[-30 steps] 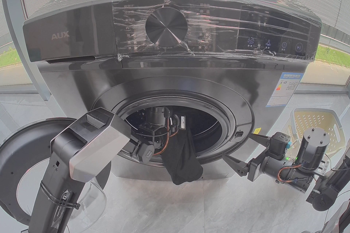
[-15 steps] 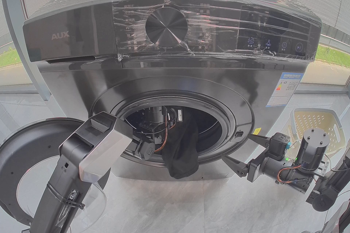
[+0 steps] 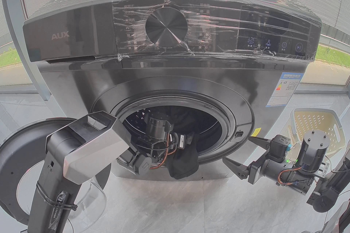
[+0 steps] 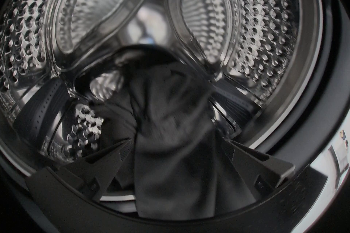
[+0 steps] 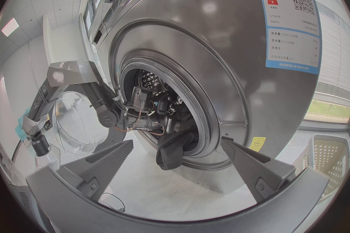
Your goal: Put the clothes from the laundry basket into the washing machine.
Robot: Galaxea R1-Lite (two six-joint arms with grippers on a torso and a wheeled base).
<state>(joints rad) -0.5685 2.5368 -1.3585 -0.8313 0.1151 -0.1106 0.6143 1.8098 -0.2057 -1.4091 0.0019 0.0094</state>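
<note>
Spread open, my left claw [image 4: 175, 141] is sitting at the drum mouth [image 4: 308, 62] and gripping nothing. The black garment [image 4: 171, 164] is lying between its fingers [image 4: 105, 161], with its long axis running inward over the drum mouth's lower lip. From the head view, one end is hanging outside that lip. My right claw [image 3: 237, 150], open too, is hovering outside the drum mouth, farther from the cloth. From the right wrist view, I am judging the left claw nearer for pushing.

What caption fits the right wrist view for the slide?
Left gripper at the washing machine mouth, black garment draped over its rim; right gripper open nearby.
</note>
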